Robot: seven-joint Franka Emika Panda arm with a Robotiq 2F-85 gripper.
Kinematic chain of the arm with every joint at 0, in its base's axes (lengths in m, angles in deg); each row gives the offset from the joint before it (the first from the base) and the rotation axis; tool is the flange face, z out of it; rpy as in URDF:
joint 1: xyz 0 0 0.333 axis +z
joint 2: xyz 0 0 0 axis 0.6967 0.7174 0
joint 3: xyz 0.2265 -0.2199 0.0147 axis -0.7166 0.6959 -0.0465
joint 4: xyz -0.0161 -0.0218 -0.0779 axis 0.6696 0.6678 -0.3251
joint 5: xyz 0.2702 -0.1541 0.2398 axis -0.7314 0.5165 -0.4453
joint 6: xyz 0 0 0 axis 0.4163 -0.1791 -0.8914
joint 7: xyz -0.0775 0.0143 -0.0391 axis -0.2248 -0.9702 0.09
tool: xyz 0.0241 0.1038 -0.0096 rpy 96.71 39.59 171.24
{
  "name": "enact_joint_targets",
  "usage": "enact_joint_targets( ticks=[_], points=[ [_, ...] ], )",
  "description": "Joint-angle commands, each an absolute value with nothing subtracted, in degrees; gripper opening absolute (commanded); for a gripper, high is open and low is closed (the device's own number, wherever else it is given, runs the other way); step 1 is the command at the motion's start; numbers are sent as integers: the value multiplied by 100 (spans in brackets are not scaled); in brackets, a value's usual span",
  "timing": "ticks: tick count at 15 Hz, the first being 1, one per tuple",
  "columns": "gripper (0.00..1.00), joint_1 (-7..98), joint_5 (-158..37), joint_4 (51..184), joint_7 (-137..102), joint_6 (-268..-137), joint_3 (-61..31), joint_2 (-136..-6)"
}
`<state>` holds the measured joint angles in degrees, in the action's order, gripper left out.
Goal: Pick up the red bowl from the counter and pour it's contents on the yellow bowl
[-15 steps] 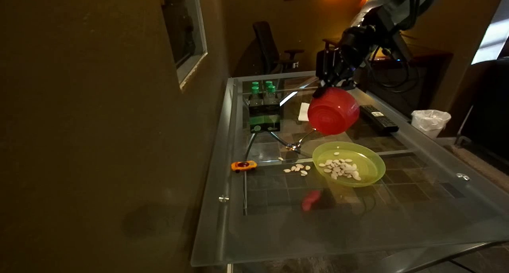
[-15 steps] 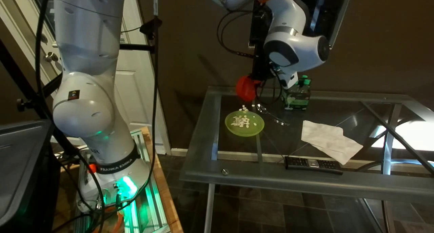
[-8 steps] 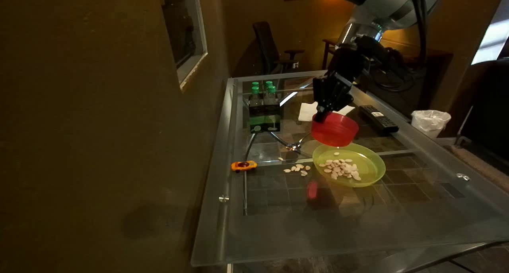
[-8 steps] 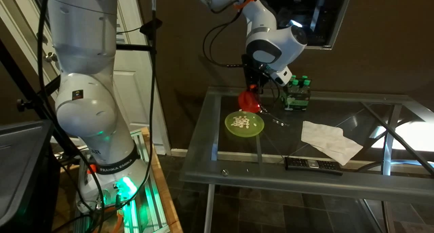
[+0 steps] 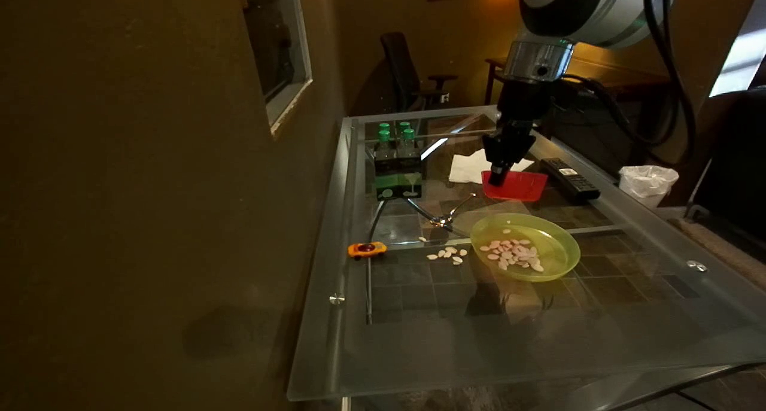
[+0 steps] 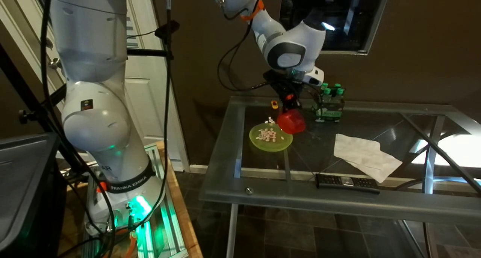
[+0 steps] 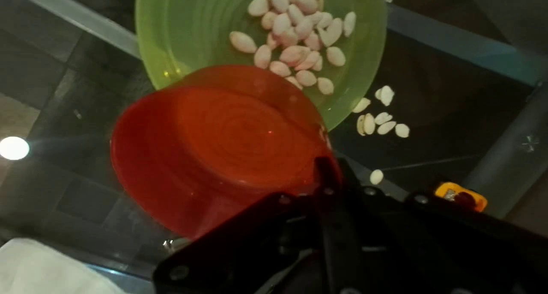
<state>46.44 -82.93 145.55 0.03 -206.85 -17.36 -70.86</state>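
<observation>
Seeds [image 6: 267, 135] are lying in the yellow bowl [image 6: 271, 147], strays [image 6: 269, 120] resting at its twelve o'clock in an exterior view; my gripper [image 7: 335, 165] is clamping the red bowl [image 6: 291, 122], which I'm levelling and shifting to two o'clock, seemingly empty: pouring is probably ending.

The wrist view's top edge crops the yellow bowl [image 7: 188, 24].
</observation>
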Motion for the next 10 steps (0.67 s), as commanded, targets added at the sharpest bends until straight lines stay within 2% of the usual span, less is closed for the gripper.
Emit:
enact_joint_targets(
  ticks=[1,2,4,7,10],
  points=[
    [1,4590,-7104,14788,-81,-21139,-1708,-7314],
    [1,4589,-6838,14847,-85,-21405,-1698,-7331],
    [4,4424,-7198,14601,-75,-21107,-1888,-7138],
    [1,4396,-7206,14601,-70,-21105,-1931,-7122],
    [1,4611,-6110,14702,-618,-22104,-1596,-6781]
  ],
)
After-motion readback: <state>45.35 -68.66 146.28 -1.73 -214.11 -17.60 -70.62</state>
